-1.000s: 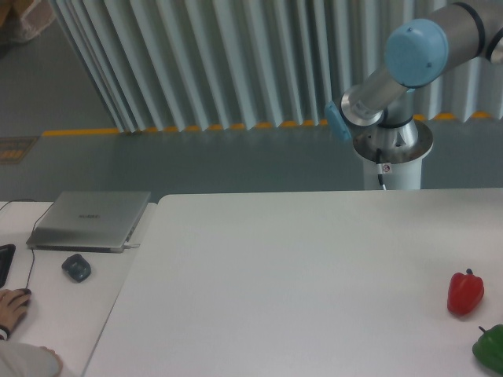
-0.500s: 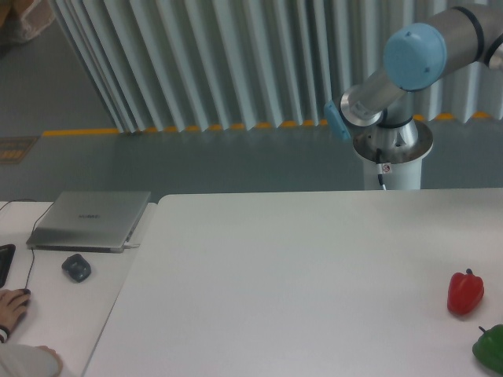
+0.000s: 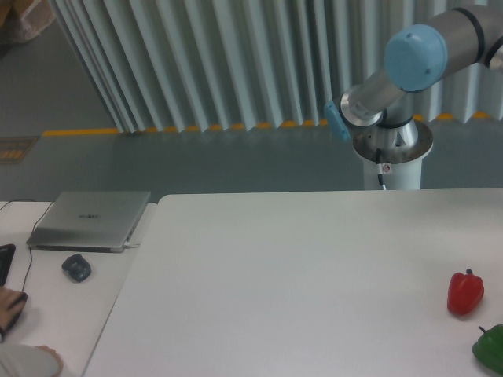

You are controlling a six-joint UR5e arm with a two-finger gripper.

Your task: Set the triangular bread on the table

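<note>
Neither the fingers nor the triangular bread appear in view; only the grey-and-blue arm (image 3: 409, 63) shows at one o'clock. On the large white table (image 3: 299, 275), a glossy red pepper (image 3: 465, 292) and green pepper (image 3: 492, 348) sit at four o'clock. A closed silver laptop (image 3: 90, 220) and dark mouse (image 3: 76, 268) lie at nine o'clock.

No fingers show, so places cannot be referred to them. The table (image 3: 299, 283) lies bare across its middle and left; a red pepper (image 3: 465, 292) and green pepper (image 3: 490, 348) stand near its right edge.
</note>
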